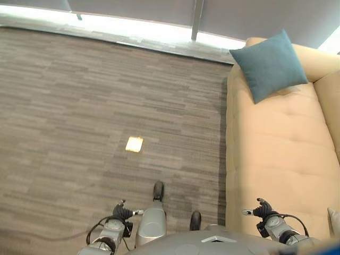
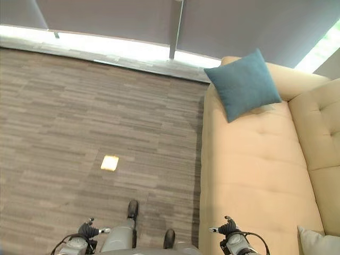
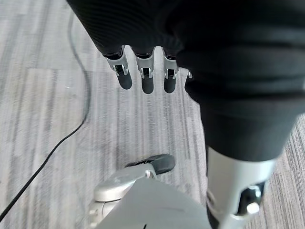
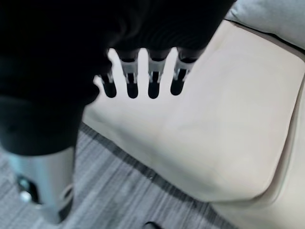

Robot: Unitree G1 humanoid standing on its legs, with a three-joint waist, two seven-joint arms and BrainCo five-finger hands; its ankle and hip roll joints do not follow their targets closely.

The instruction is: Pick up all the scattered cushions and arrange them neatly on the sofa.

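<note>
Right eye view: grey cushion (image 2: 319,241) cut off at sofa (image 2: 255,175) corner; both robot hands slack-fingered, holding nothing.

Head cameras look steeply down, sharing carpet (image 1: 79,106) and sofa (image 2: 249,175); wrist cameras hang close above both

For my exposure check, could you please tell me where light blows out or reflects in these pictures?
In the left eye view, the window strip along the far wall is blown out to white; a bright patch glows on the carpet. In the right eye view, a second overexposed strip shows behind the sofa.
</note>
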